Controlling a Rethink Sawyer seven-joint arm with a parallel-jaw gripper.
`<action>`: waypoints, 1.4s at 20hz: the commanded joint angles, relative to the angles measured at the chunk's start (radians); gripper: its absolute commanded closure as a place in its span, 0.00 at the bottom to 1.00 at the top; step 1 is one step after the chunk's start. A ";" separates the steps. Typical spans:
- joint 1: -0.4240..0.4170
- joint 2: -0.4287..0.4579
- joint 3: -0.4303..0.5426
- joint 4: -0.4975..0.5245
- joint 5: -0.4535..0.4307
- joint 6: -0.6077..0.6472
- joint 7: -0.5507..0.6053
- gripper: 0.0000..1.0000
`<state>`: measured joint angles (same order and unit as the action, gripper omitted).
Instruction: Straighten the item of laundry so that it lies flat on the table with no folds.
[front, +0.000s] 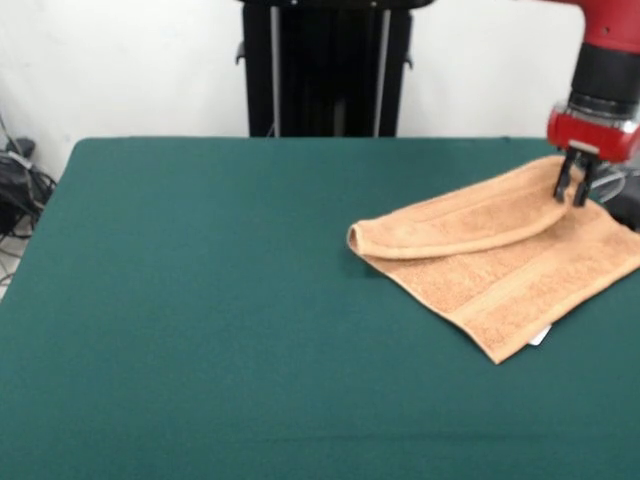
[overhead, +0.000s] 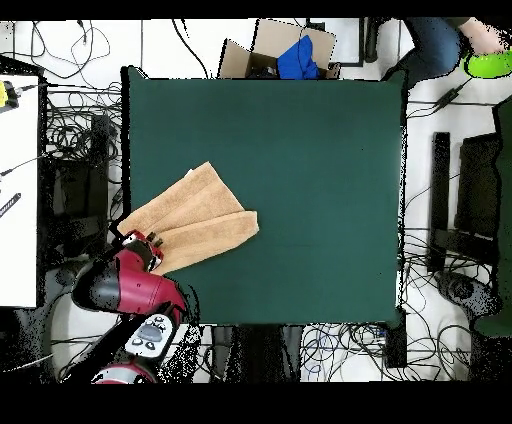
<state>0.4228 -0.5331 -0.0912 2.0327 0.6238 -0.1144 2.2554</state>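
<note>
We see the jaws standing closed, pinching the folded-over corner of the peach towel (front: 500, 255), presumably to peel that flap open. Below them the doubled towel spreads across the green table (front: 200, 300), near its edge.

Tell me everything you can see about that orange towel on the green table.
The towel is a small peach-orange terry cloth, soft and looped, with a flat woven band running near its front edge and a small white tag peeking out beneath that edge. It is not flat: one part is folded over onto the rest, making a rounded fold at its left end in the front view. It lies near one side edge of the table. The gripper is at the folded layer's far corner and seems to pinch it.
</note>
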 joint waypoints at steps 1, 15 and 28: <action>-0.012 -0.021 0.097 0.100 -0.046 -0.013 0.215 1.00; -0.146 -0.026 0.164 0.238 -0.257 -0.138 0.238 1.00; -0.131 0.001 0.179 0.297 -0.266 -0.229 0.287 1.00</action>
<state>0.2985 -0.5659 -0.0027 2.2941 0.3710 -0.2753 2.2554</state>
